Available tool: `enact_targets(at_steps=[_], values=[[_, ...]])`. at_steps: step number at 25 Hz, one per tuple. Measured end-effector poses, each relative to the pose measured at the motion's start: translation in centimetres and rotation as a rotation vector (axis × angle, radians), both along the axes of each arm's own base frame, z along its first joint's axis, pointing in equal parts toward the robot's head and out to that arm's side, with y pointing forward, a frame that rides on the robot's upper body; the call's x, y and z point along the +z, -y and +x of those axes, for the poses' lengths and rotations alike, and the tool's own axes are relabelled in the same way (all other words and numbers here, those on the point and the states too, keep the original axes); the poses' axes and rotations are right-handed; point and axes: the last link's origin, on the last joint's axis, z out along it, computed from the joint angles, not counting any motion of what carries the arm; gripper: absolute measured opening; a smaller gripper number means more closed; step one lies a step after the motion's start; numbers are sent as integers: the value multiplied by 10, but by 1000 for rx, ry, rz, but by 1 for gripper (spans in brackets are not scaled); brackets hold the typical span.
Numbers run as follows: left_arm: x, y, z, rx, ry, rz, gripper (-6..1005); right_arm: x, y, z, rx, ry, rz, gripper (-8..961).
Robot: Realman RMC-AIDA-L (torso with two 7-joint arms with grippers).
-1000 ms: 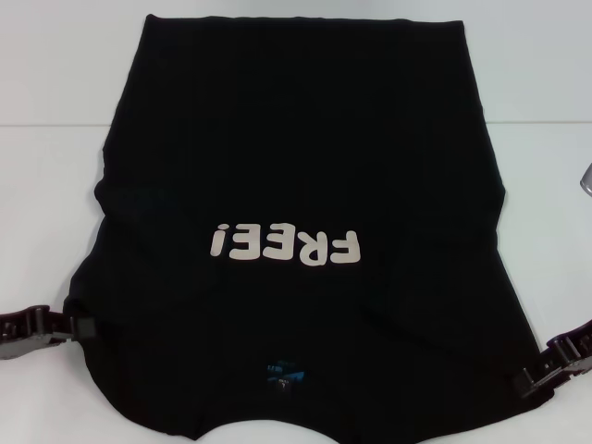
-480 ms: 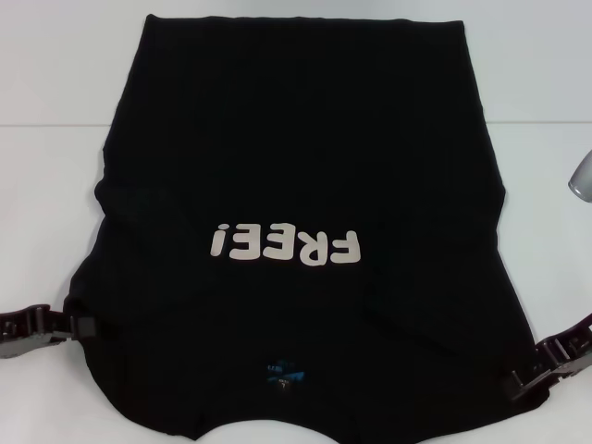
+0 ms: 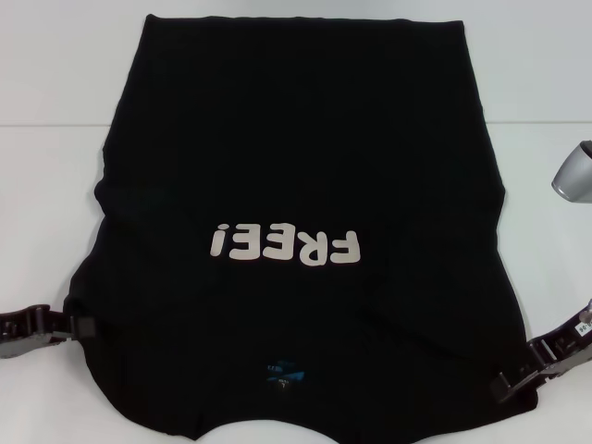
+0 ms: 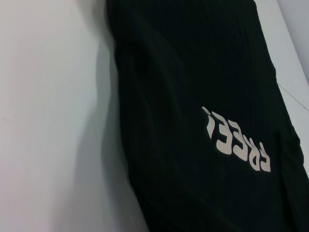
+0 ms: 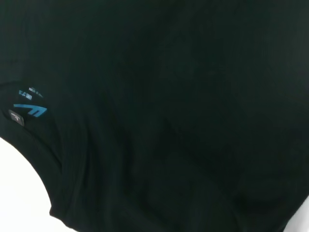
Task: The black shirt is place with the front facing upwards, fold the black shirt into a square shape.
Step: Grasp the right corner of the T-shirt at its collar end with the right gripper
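Two hands flank one garment. Head view: the black shirt (image 3: 296,231) lies spread flat on the white table (image 3: 55,65), front up, off-white "FREE!" lettering (image 3: 285,245) reading upside down from the robot's side. Collar end nearest the robot, small blue neck tag (image 3: 285,375) just inside it; hem at the far end of the table. Both sleeves look folded in, so the outline is a tapering panel, wider near the robot.

Left hand (image 3: 79,326) low at the near left, touching the shirt's left edge beside the shoulder. Whether its fingers are apart or together on the cloth, cannot tell. Right hand (image 3: 513,381) at the near right, at the shirt's right shoulder corner, its tip over the black fabric; finger state likewise cannot be told, black on black. A grey arm segment (image 3: 573,174) shows at the right edge, well apart from the shirt.

Left wrist view: shirt (image 4: 203,116) fills most of the picture, its long edge running against bare table (image 4: 48,121); lettering (image 4: 235,139) visible aslant. No fingers in sight.

Right wrist view: nearly all black cloth (image 5: 183,111), close up. Blue tag print (image 5: 30,110) by the curved collar edge, a patch of white table (image 5: 19,193) beyond it. No fingers in sight.
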Motion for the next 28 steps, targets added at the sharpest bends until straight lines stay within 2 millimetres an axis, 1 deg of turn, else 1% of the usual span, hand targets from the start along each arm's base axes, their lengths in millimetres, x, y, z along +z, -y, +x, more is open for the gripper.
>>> enact_targets(at_steps=[8,19,28], values=[[1,0,0,0,-1,1,13,-1,-2,-4,10,-1,-2,634],[0,0,0,0,0,0,13,5,-6,0,19,43,7,634],[0,0,0,1,2,0,13,1,-7,-2,40,61,-7,633]])
